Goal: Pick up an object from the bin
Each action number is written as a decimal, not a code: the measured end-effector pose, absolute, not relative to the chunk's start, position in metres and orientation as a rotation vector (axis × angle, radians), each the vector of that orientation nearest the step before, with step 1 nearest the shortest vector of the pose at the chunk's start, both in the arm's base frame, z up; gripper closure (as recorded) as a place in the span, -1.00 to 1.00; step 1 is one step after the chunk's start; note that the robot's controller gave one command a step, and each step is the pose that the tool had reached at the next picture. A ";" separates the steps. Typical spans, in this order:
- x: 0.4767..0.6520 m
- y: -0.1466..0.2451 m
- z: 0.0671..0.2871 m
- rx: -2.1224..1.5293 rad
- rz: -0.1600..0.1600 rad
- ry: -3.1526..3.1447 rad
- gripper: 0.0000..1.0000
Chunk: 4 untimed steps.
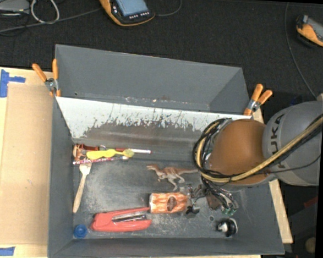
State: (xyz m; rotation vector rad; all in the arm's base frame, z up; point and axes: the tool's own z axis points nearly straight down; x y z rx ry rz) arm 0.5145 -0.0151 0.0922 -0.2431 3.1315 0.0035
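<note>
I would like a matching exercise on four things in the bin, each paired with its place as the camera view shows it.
Things:
1. small blue cap
2. brown toy dinosaur
3. flat red tool
4. wooden fork

Places:
A. centre of the floor
B. lower left corner
C. along the left wall
D. by the lower wall, left of centre

Pairs: 1-B; 2-A; 3-D; 4-C
</note>
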 end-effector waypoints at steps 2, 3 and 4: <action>0.547 0.000 0.134 -0.585 0.006 3.081 1.00; 0.544 0.004 0.135 -0.890 0.016 3.031 1.00; 0.552 0.026 0.193 -1.050 0.017 2.969 1.00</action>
